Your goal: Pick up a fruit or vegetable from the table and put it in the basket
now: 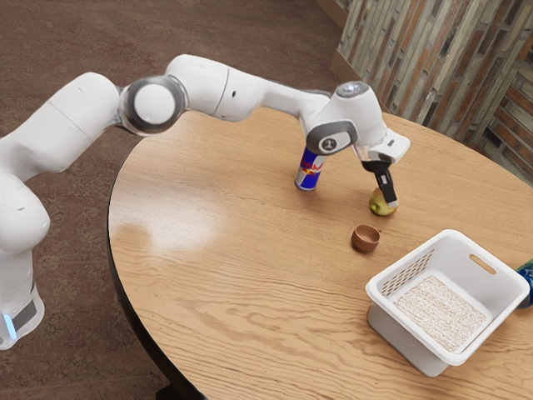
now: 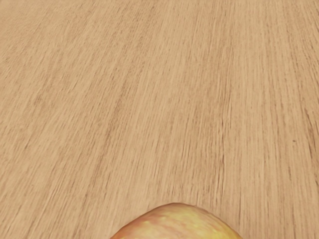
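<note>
Reaching over round wooden table (image 1: 208, 275), black hand (image 1: 393, 202) at apple (image 1: 379, 205), opening and hold unclear, brown floor (image 1: 250, 33), plank wall (image 1: 433, 67)

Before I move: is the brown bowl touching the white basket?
Apart. The exterior view shows a strip of bare tabletop between the brown bowl and the white basket.

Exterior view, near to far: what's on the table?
White basket → small brown bowl → yellow-green fruit → blue-and-silver can. Left out: the blue-green item at the exterior view's right edge, since it overlaps the basket's span.
</note>
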`<move>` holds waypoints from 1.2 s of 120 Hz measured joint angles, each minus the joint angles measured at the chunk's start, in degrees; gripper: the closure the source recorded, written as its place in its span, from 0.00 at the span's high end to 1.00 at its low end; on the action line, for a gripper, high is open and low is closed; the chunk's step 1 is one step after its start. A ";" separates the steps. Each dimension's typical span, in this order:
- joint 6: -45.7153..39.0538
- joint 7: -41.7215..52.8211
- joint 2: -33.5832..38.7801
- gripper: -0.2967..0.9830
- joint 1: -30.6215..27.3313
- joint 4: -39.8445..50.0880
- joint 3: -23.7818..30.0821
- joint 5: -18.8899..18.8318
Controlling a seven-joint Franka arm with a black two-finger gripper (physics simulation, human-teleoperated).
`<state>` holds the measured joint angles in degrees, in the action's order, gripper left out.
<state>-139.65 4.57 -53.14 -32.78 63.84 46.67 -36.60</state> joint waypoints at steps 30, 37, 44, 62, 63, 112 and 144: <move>-2.23 0.26 -2.46 0.75 0.08 -0.49 -0.99 0.03; -2.00 0.28 -2.70 0.69 0.17 -0.70 -1.35 0.03; 0.05 0.14 -2.71 0.62 0.31 -1.46 -1.53 -0.12; 12.30 -0.66 -0.01 0.55 1.15 -6.33 0.12 -2.06; 13.24 -0.70 0.26 0.55 1.19 -6.72 0.36 -2.25; 48.50 -2.04 38.76 0.56 9.43 3.38 -8.50 11.00; 53.07 -3.14 40.93 0.56 24.40 5.65 -6.76 14.09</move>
<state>-86.58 1.44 -12.21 -8.38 69.49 39.91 -22.50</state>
